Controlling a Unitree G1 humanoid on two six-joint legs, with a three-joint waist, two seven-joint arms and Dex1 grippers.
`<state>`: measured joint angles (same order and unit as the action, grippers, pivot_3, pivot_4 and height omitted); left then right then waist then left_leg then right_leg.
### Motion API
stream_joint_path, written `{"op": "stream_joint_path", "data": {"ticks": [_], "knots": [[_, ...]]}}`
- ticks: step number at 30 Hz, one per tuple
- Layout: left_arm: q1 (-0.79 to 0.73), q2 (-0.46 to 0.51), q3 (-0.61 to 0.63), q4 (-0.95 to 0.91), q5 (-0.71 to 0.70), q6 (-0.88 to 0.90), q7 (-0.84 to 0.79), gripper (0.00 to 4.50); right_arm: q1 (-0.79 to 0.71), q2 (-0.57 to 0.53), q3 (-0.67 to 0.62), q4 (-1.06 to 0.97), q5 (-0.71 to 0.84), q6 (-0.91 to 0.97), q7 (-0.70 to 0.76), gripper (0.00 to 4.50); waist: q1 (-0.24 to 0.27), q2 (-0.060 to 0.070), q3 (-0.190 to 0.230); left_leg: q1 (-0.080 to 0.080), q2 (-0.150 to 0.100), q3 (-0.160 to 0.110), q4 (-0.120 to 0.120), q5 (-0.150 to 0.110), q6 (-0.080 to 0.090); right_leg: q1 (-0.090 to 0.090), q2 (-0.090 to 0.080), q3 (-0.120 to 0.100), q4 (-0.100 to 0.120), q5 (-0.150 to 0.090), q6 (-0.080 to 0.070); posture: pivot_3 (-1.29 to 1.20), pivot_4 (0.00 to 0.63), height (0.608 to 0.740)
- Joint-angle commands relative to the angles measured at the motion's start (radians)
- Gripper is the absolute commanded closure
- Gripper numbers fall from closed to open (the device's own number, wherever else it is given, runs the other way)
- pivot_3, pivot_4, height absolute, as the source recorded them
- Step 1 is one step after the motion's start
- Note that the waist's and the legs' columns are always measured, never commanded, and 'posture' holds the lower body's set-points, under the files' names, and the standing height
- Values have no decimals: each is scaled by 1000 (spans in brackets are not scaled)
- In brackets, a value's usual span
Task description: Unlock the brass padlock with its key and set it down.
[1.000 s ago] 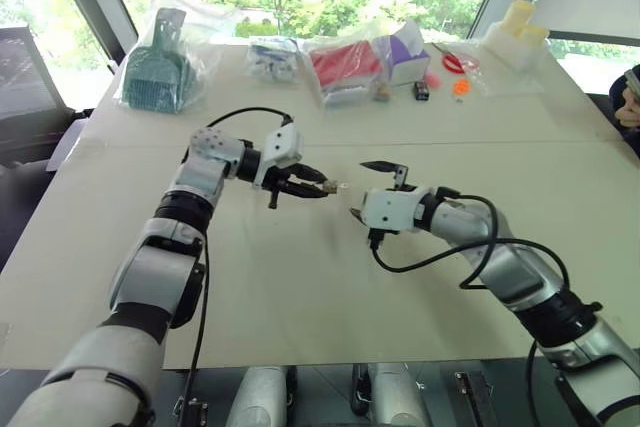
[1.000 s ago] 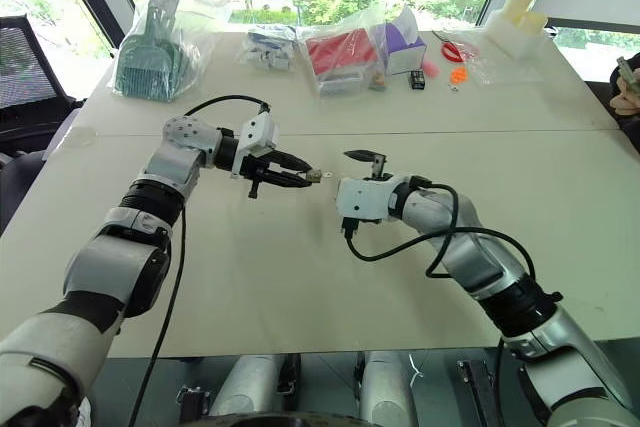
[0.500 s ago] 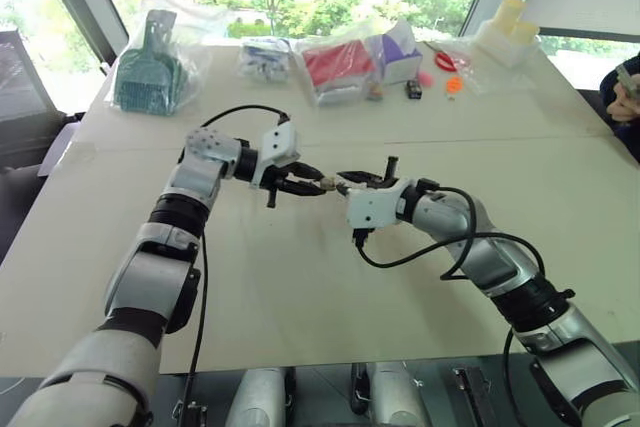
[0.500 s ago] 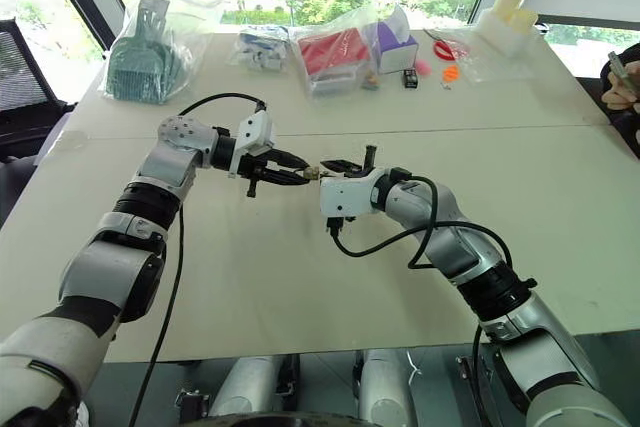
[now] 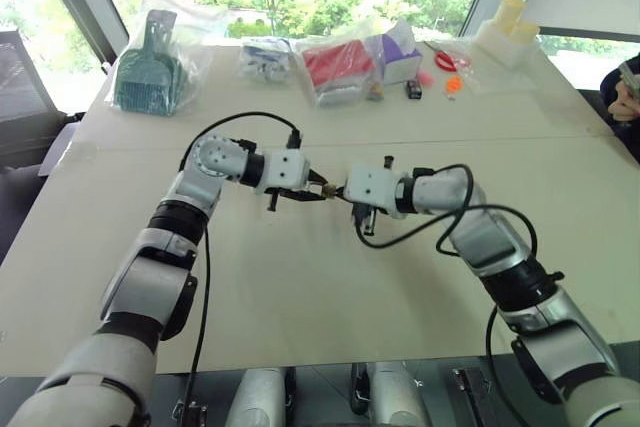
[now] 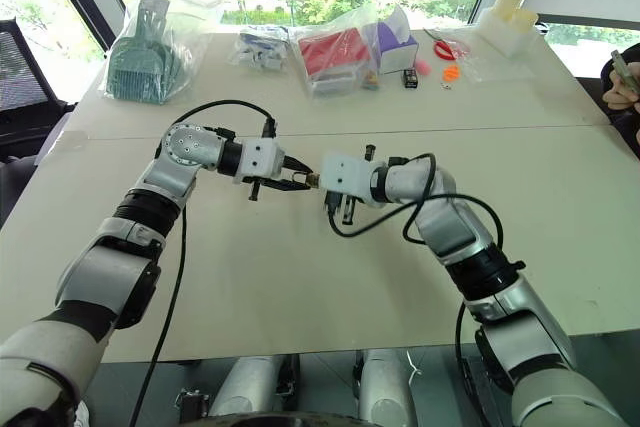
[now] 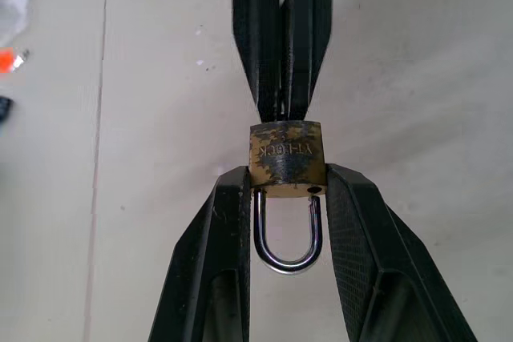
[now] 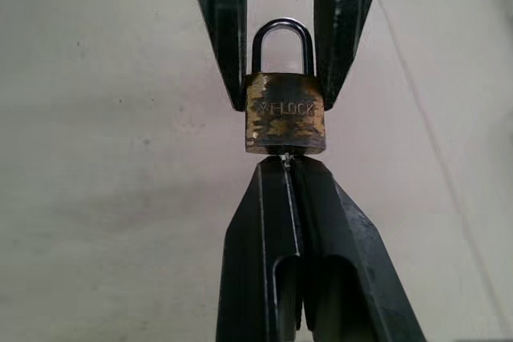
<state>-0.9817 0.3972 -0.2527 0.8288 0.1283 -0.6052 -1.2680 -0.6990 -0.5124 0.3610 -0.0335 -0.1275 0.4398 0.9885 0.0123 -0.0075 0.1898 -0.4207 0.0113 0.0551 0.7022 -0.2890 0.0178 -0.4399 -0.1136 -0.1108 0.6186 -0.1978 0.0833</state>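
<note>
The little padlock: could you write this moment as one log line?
left gripper: shut on brass padlock, above table | right gripper: shut on key at padlock's base | shackle: open

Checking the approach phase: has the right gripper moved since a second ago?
Yes. The right gripper has closed in across the table toward the left gripper, and now sits shut right at the brass padlock the left one holds.

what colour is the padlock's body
Dull brass-yellow with dark tarnished patches; the padlock shows best in the right wrist view.
</note>
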Motion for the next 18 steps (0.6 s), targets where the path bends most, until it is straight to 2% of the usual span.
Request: {"op": "stream_joint_path", "data": {"ticks": [1,5,10,13,18], "knots": [[-47,-5,2,8,20,-122,99,3755,-52,42,39,-30,58,10,73,4486,0,0,0,0,0,0,0,0,0,0,0,0,0,0,0,0,150,740],[-46,-14,45,7,-82,26,23,3755,-58,7,56,18,-81,-284,-55,4486,-2,0,0,0,0,1,0,0,0,0,0,0,0,0,0,0,150,740],[-45,6,78,-49,-201,320,-144,3755,-11,-77,71,85,-265,-625,-261,4486,-2,0,0,0,-1,4,0,0,0,0,0,0,0,0,1,0,150,740],[-42,29,76,-89,-224,423,-209,3755,21,-107,50,102,-314,-753,-346,3696,-3,0,0,0,-1,4,0,3,-5,0,0,0,0,0,1,0,150,740],[-54,34,91,-119,-252,514,-233,3755,16,-115,29,117,-373,-883,-452,1108,-7,0,0,0,0,4,0,3,-5,0,0,0,1,0,1,0,150,740]]}}
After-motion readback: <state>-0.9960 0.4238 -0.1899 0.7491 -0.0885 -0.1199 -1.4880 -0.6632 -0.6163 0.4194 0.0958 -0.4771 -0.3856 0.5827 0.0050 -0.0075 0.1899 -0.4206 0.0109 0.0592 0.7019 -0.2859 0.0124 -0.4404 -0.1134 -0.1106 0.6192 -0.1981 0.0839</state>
